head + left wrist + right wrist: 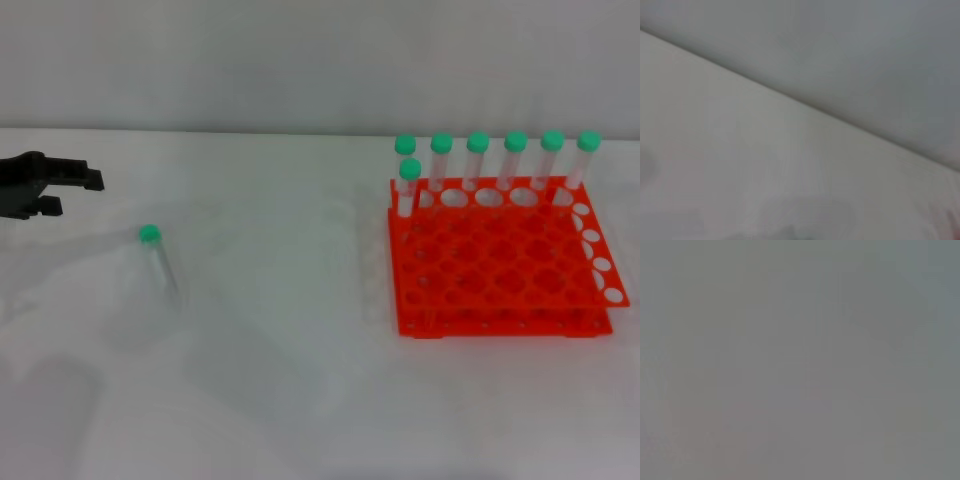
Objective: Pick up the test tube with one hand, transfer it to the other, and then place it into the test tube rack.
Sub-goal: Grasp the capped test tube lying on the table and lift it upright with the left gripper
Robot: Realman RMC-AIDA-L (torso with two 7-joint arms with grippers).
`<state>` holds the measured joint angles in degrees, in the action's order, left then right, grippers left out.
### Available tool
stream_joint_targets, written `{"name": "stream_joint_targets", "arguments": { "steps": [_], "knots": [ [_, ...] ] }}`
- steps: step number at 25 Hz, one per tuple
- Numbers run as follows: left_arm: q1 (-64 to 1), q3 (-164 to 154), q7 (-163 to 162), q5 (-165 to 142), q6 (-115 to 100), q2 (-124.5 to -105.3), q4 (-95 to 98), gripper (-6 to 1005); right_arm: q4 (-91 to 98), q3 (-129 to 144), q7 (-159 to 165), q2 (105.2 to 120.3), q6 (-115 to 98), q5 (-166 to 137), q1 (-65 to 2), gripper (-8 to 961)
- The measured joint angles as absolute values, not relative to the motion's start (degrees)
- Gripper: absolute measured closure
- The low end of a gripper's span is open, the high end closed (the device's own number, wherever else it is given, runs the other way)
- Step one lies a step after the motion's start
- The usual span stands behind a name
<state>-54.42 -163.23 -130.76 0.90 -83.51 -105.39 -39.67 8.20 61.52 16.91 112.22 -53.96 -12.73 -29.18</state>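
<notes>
While the head view takes in the whole white tabletop (300, 400), the left wrist view shows only bare white surface meeting a grey wall, and the right wrist view shows nothing but flat grey. Nearest, on the robot's left, a slim clear plastic test tube with a round green cap (160, 260) lies flat on the table, alone, cap pointing away. Nothing lies between it and the bright orange-red two-tiered plastic rack (500, 260), which sits well apart on the right. Seven more green-capped clear tubes (515, 160) stand upright in the rack: six along its far row, one just in front at the far left corner. Farther back at the left edge, the black left gripper (75, 192) hovers with fingers parted, holding nothing, apart from the tube.
</notes>
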Motion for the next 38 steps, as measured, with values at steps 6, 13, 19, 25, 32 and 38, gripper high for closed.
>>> {"name": "stream_joint_targets", "arguments": {
  "steps": [6, 13, 19, 25, 32, 38],
  "knots": [
    [-59.7, -163.2, -138.1, -10.4, -83.7, -104.61, -39.1, 201, 8.2, 61.5, 16.9, 112.23, -54.0, -12.7, -29.6, 99],
    [-64.9, -163.2, -153.1, -21.6, -83.9, -103.9, -35.9, 201, 8.2, 61.5, 16.6, 112.18, -54.0, -12.7, -29.9, 99],
    [-64.8, -163.2, -161.5, -25.8, -83.6, -102.52, -29.9, 201, 8.1, 61.5, 15.2, 112.56, -54.0, -12.7, -30.6, 98],
    [-64.2, -163.2, -163.2, -26.4, -81.9, -102.65, -29.0, 201, 8.1, 61.5, 15.2, 112.82, -54.0, -13.0, -30.6, 98],
    [-63.1, -163.1, -163.8, -26.2, -74.4, -103.6, -22.1, 200, 8.2, 61.5, 13.9, 113.22, -54.0, -13.2, -30.9, 99],
    [-63.0, -163.1, -164.4, -26.4, -71.7, -104.71, -20.6, 200, 8.2, 61.7, 13.8, 113.23, -53.9, -13.3, -30.9, 99]
  ]
}}
